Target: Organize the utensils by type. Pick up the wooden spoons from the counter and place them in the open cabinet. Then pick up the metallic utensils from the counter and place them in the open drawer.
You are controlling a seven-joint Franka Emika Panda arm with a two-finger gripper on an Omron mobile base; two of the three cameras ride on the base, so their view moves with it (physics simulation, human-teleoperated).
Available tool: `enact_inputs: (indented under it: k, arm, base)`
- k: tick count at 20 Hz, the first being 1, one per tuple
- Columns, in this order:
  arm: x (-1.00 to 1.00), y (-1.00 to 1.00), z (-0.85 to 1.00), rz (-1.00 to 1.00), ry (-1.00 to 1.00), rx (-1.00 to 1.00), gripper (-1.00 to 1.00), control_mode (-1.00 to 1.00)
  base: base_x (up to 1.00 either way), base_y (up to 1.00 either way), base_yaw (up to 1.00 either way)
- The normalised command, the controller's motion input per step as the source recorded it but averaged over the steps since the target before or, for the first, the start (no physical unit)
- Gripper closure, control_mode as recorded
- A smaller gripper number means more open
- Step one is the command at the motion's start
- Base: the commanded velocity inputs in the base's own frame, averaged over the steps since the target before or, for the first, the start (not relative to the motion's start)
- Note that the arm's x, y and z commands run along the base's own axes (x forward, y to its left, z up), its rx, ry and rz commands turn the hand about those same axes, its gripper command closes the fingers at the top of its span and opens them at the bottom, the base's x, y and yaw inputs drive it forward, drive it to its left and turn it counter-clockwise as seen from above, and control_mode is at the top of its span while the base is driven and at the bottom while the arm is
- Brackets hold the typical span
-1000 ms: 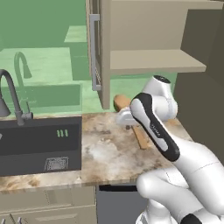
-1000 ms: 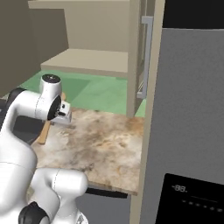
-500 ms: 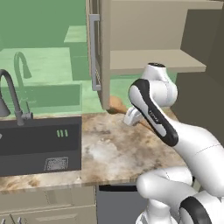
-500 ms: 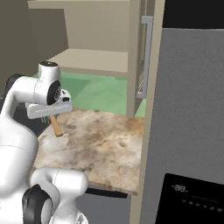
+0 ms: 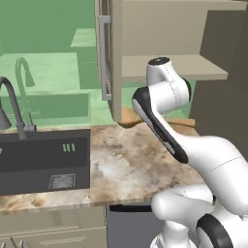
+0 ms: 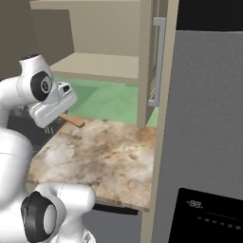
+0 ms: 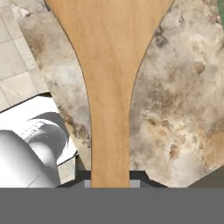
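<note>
Since the earlier frame we have lifted the wooden spoon (image 7: 109, 83) off the counter (image 5: 131, 160); jaws clamp its handle at centre frame. We should keep it level, clearing the cabinet shelf (image 5: 193, 68) edge.

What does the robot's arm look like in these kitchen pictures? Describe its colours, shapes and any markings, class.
The arm is glossy white, built of rounded, tube-like segments with bulbous joints. A black band runs along one link, and a dark round cap marks a joint. The hand is a boxy pale-grey block. No cables are visible, but the black band bears faint lettering.
</note>
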Motion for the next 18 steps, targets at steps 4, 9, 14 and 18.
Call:
enact_inputs:
  k: [4,9,14,18]
  arm:
    - [0.0,-0.37,0.04,0.18,-0.3,-0.24,1.0,-1.0]
    - [0.02,-0.34,0.02,0.14,-0.42,-0.12,1.0,-1.0]
    - [0.14,-0.34,0.18,0.08,-0.24,0.0,1.0,-1.0]
    - [0.41,-0.15,0.49,0.06,0.0,0.08,1.0,-1.0]
  base:
    - [0.0,0.0,0.0]
    - [0.0,0.0,0.0]
    - [0.0,0.0,0.0]
    - [0.0,0.0,0.0]
